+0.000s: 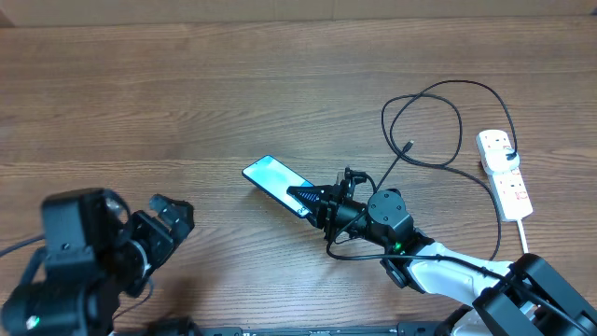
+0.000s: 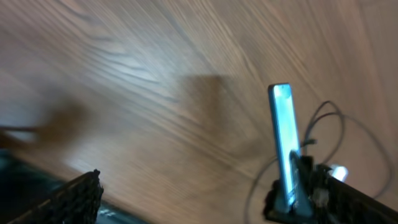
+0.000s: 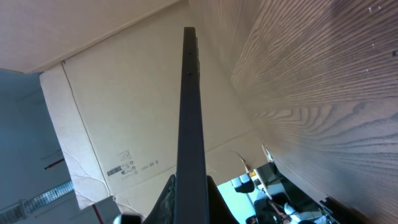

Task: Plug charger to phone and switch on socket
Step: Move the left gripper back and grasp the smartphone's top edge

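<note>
The phone (image 1: 273, 175) with its light blue screen is held up off the wooden table at one end by my right gripper (image 1: 315, 203), which is shut on it. In the right wrist view the phone (image 3: 191, 118) shows edge-on between the fingers (image 3: 189, 199). The left wrist view shows the phone (image 2: 283, 143) at a slant. The charger cable (image 1: 438, 131) lies looped at the right, its connector tip (image 1: 409, 146) free on the table. The white socket strip (image 1: 504, 173) lies at the far right. My left gripper (image 1: 168, 217) is at the lower left; one finger (image 2: 68, 199) shows.
The socket's thick white cord (image 1: 520, 235) runs toward the front edge. A cardboard box (image 3: 118, 118) and a room beyond the table show in the right wrist view. The left wrist view is blurred.
</note>
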